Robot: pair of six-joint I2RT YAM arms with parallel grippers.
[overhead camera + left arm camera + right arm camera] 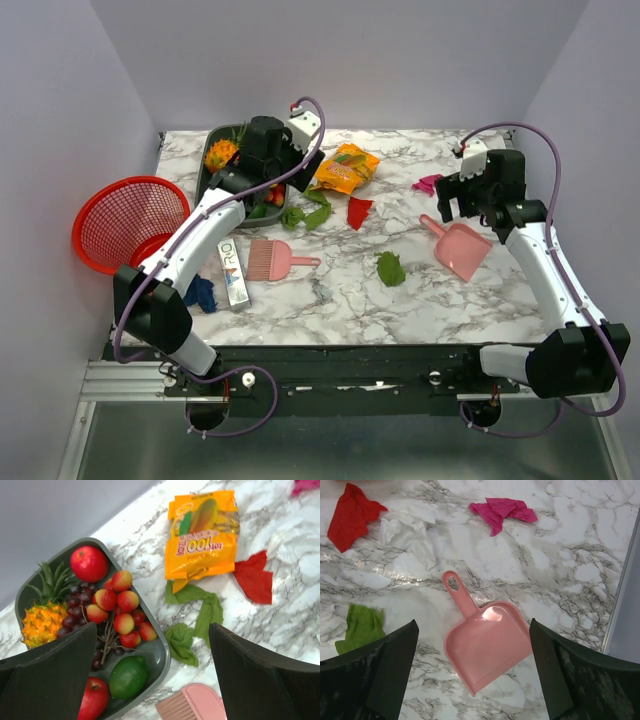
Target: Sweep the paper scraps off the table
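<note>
Overhead, one red scrap (358,211), one magenta scrap (428,183), one blue scrap (200,293), one dustpan (462,248).

The overhead camera is looking down from behind the arms, taking in the whole table (330,300). The left wrist camera is peering down closely at the fruit tray (161,654) and snack bag (202,535), the right one at the dustpan (487,645). Both are sharing the red paper scrap (255,577).
</note>
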